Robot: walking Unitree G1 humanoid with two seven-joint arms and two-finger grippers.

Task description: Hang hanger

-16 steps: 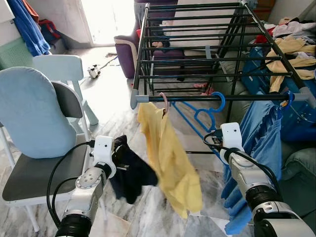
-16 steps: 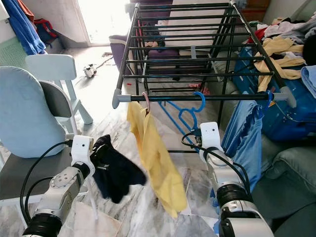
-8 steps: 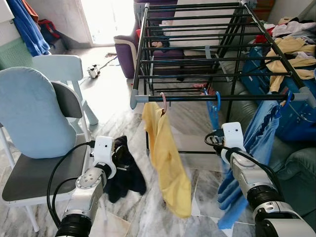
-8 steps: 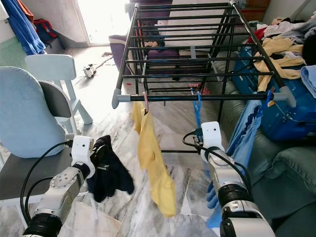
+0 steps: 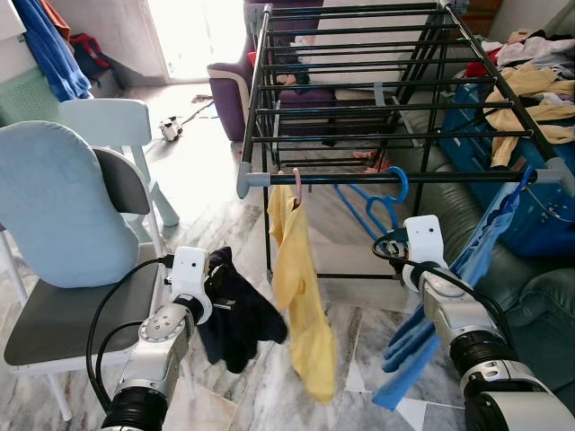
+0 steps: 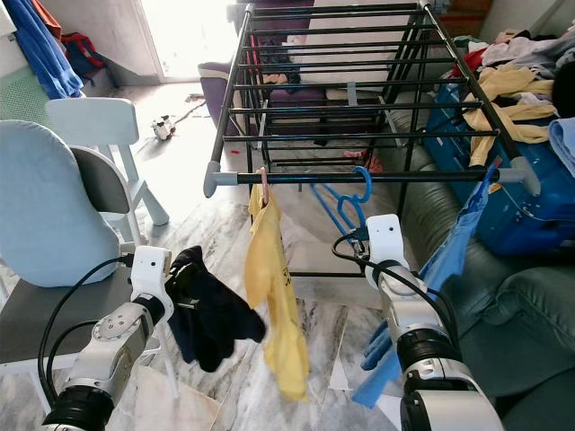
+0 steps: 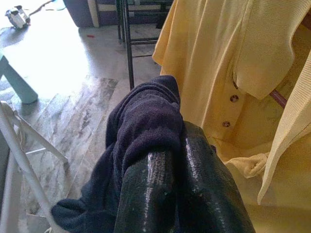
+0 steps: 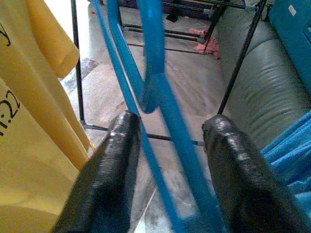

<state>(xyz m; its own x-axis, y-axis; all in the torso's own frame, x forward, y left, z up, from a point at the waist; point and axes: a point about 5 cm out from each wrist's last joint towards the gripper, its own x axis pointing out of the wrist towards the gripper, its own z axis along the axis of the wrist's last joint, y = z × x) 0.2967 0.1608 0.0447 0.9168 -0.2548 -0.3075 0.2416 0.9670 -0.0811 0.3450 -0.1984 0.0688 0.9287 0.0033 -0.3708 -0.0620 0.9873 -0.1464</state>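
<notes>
Left claw (image 7: 180,189) clamped on dark garment (image 5: 238,310); right claw (image 8: 170,170) apart around blue hanger (image 8: 155,92).

Chair (image 5: 63,224): pale blue padded back, grey seat, stood at the robot's left.
White plastic chair (image 5: 112,126): just behind the padded one.
Floor (image 5: 207,206): grey-veined marble tiles, brightly lit toward the doorway.
Purple armchair (image 5: 229,94): beyond the far end, near the doorway.
Sofa (image 5: 539,296): dark green-grey, at the right.
Clothes pile (image 5: 530,85): yellow and mixed garments heaped at the right.
Blue garment (image 5: 49,45): hung at upper left.
</notes>
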